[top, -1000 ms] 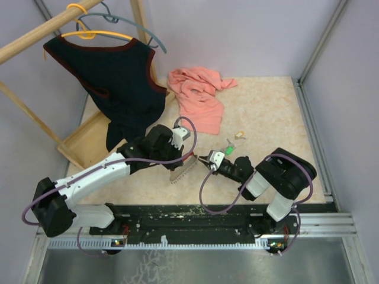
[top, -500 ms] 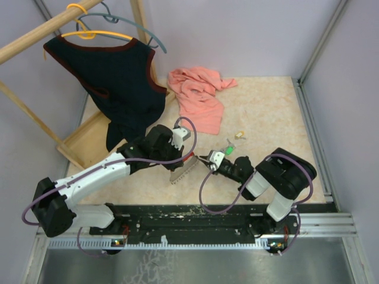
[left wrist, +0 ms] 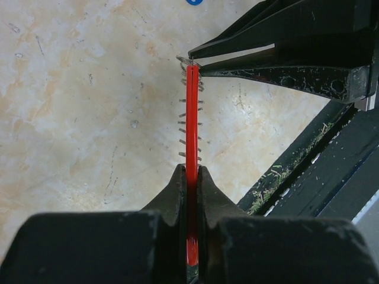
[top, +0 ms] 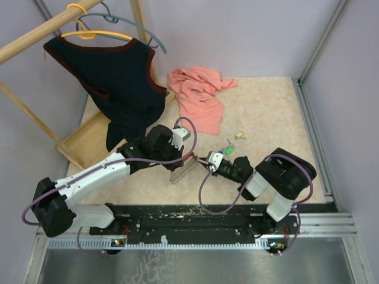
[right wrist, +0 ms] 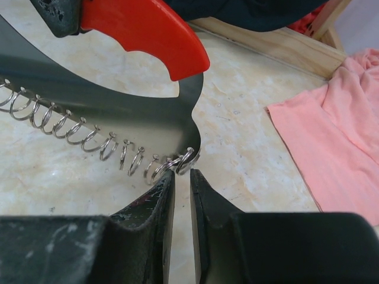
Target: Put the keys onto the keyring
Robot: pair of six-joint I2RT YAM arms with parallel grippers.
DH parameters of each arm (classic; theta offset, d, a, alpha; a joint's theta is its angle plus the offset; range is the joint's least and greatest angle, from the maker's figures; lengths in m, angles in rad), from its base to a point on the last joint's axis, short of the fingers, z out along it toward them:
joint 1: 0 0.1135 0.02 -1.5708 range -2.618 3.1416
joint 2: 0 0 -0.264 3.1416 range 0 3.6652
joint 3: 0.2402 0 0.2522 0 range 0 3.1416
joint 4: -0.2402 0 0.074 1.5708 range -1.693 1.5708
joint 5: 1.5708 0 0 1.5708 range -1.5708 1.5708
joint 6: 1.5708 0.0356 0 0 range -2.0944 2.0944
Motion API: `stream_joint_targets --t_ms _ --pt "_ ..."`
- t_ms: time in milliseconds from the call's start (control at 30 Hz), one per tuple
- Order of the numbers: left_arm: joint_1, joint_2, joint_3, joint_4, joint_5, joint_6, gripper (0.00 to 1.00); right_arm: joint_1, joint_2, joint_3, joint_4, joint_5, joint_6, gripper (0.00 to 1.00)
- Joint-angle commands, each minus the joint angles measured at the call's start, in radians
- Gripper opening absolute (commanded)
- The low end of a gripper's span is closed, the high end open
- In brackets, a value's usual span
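Observation:
The keyring [right wrist: 118, 112] is a grey metal plate with a red curved side [right wrist: 148, 29] and a row of small wire rings along its lower edge. My left gripper [left wrist: 189, 171] is shut on the red side [left wrist: 192, 118] and holds the keyring on edge above the table. My right gripper [right wrist: 180, 177] has its jaws narrowly apart with nothing between them, its tips just under the end ring [right wrist: 186, 160]. In the top view the two grippers meet at the keyring [top: 182, 168]. A green key [top: 228, 151] and a pale yellow key [top: 239, 135] lie on the table beyond my right gripper [top: 206, 160].
A pink cloth [top: 198, 94] lies at the back centre. A dark vest [top: 118, 83] hangs from a wooden rack [top: 89, 139] at the left. The black rail [top: 195, 219] with the arm bases runs along the near edge.
My right gripper's jaws have parted a little at the end ring. My left arm and the keyring have not moved.

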Motion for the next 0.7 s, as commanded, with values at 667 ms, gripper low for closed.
stream_joint_targets --t_ms 667 --pt "-0.006 -0.007 0.026 0.014 0.015 -0.001 0.0 0.011 -0.021 0.012 0.085 0.003 0.016 0.12"
